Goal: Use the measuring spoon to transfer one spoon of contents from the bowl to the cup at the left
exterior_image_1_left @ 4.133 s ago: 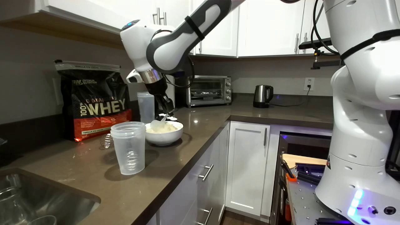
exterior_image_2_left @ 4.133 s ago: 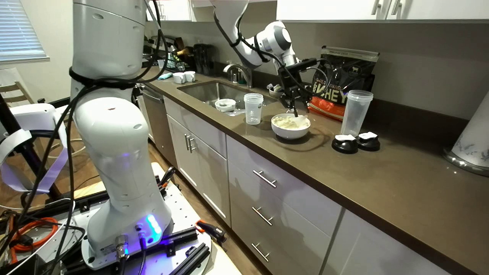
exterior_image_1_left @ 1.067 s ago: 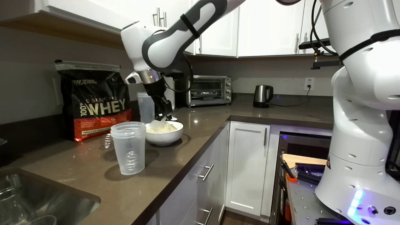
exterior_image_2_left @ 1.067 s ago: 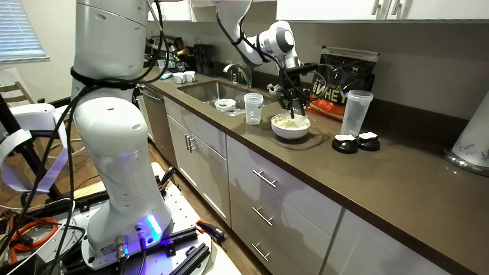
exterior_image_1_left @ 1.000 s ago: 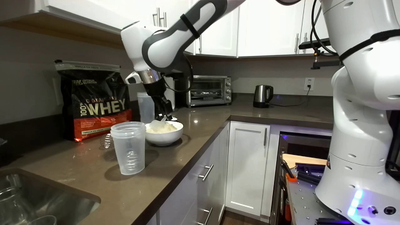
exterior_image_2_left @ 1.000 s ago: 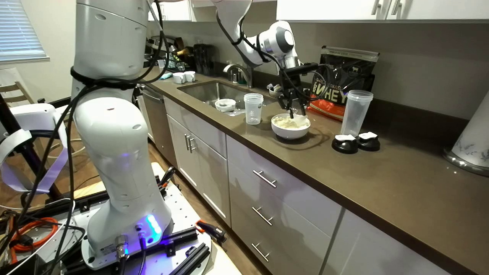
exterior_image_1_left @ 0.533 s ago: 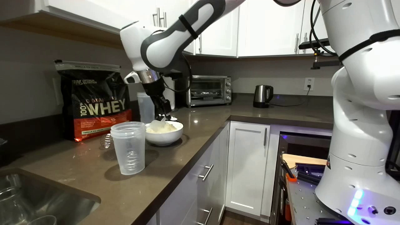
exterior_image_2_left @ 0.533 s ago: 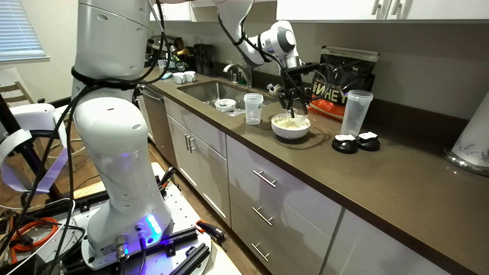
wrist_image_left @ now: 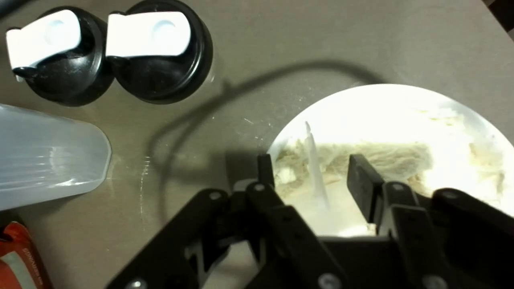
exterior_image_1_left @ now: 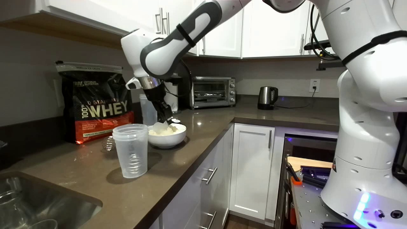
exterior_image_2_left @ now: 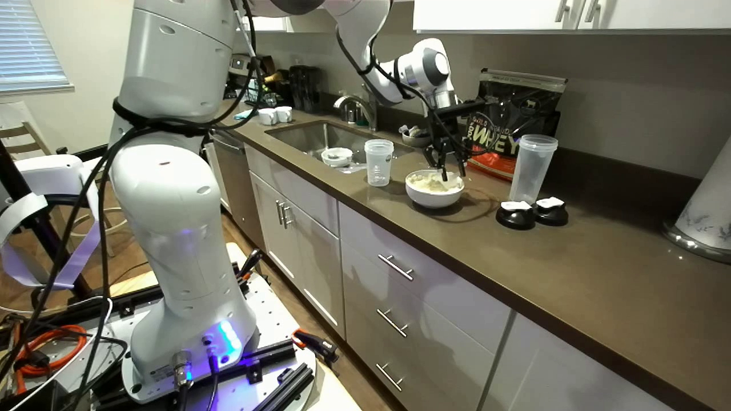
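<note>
Over the round white bowl (exterior_image_1_left: 167,141), wide-set jaws flank the slim, pale plastic spoon (wrist_image_left: 317,176); slow closing should prevent twisting.

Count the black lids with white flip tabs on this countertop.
2, side by side: one lid nearer the white bowl, the other lid farther from it. Others may be hidden.

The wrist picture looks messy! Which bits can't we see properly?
All in wrist view:
White bowl: lower rim behind the end effector, right side cut by the edge.
Measuring spoon: scoop outline too blurred.
Powder: partly washed out by glare.
Tumbler: top cut off by the left edge.
Whey bag: mostly outside the frame.
</note>
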Controlling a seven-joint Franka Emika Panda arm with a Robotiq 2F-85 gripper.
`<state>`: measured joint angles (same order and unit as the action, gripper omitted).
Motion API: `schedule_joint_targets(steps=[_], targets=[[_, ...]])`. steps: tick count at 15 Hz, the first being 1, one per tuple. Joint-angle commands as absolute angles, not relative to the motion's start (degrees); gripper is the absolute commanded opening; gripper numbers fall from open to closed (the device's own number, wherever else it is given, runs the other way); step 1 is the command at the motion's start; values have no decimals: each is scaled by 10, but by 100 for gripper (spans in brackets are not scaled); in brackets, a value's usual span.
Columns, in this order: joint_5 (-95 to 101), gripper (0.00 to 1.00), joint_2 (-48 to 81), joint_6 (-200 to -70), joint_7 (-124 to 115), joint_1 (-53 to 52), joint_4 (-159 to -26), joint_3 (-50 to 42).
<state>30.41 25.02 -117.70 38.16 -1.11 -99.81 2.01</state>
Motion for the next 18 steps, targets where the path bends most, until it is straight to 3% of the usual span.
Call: schedule_joint_targets(steps=[1,2,6,18], targets=[[293,28,265,-1177,408,-3,-978,20],[293,26,266,-1176,408,-3,-976,19],[293,2,264,-1175,408,-2,-975,17],[301,1,251,-1175,398,-11,-985,19]])
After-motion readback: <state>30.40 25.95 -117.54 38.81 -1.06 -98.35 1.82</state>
